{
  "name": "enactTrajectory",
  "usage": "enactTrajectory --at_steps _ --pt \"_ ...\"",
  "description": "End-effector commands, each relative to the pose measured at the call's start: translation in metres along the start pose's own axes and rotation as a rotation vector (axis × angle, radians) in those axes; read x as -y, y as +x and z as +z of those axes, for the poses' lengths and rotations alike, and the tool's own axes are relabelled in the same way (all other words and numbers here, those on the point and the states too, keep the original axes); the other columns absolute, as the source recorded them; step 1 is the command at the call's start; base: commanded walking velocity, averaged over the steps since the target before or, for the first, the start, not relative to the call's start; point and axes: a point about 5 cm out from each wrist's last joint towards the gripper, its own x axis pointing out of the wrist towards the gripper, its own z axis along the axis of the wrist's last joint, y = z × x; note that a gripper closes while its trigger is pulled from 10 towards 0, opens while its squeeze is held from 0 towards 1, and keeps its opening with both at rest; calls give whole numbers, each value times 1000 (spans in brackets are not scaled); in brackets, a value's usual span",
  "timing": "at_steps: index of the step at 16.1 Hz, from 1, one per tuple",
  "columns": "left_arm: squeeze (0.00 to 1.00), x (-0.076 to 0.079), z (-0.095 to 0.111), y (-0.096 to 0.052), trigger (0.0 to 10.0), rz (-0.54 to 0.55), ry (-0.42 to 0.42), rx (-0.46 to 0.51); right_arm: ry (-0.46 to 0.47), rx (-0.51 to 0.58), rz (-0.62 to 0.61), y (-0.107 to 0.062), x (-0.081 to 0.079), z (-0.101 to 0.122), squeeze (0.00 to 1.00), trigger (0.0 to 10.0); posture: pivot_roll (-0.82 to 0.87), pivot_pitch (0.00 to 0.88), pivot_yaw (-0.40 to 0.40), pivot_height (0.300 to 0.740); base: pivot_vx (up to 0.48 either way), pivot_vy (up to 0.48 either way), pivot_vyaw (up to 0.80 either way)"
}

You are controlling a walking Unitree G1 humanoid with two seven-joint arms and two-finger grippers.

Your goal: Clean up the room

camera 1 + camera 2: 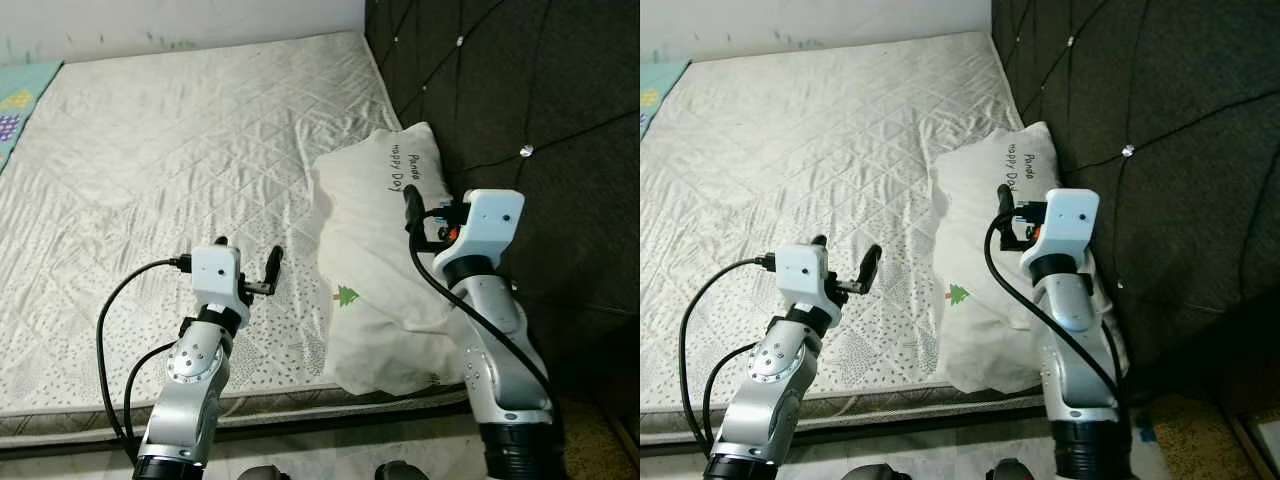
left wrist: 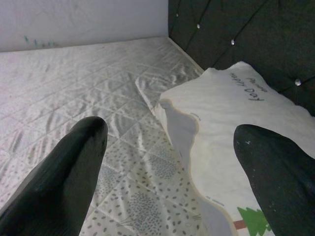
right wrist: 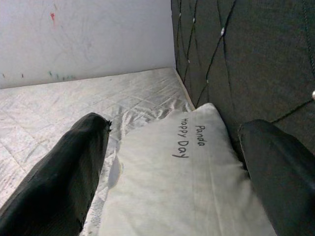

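A white pillow printed with "Happy Day Panda" and a small green tree lies on the bare quilted mattress, at its right end against the dark headboard. My right gripper hovers open well above the pillow; the wrist view shows the pillow between its spread fingers. My left gripper stands open over the mattress, a little left of the pillow. In its wrist view the pillow lies ahead and to one side.
A dark tufted headboard rises along the right. A pale wall runs behind the mattress. A green patterned mat shows at the far left. The mattress's near edge is just before me, with floor at lower right.
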Motion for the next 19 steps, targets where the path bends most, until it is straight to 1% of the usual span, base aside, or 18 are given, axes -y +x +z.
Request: enactTrajectory --at_steps 1,3,5,6,7,9,11,14,17,19 --pt "0 -4 -1 -2 10000 21 -9 -12 -4 0 -6 -2 -2 0 0 10000 -35 188 60 740 0 0 0" --pt "0 -6 -6 -4 10000 23 -19 -27 -37 0 20 -2 -5 0 0 10000 -40 181 54 740 0 0 769" --pt "0 -5 -8 -8 10000 9 -31 -33 -20 -3 10 -3 -2 -1 0 10000 -40 173 51 740 0 0 738" --pt "0 -4 -9 -9 10000 -2 -29 -36 -20 -12 -7 -4 2 -3 0 10000 -38 172 45 740 0 0 475" --pt "0 -4 -9 -10 10000 -4 -27 -36 -19 -14 -11 -4 2 -4 0 10000 -36 169 43 740 0 0 0" --pt "0 -8 -10 -12 10000 9 -23 -43 -1 -33 -22 -7 5 -8 0 10000 -32 164 33 740 0 0 0" --pt "0 -11 -12 -15 10000 17 -34 -52 -10 -42 -18 -9 8 -11 0 10000 -30 161 34 740 0 0 0" --pt "0 -10 -12 -17 10000 1 -49 -56 -23 -50 -48 -12 18 -12 0 10000 -31 164 41 740 0 0 0" --pt "0 -11 -14 -17 10000 0 -60 -68 -19 -64 -56 -16 19 -16 0 10000 -38 161 46 740 0 0 0" --pt "0 -9 -13 -14 10000 -10 -64 -65 -21 -63 -53 -14 18 -16 0 10000 -38 156 44 740 0 298 0"
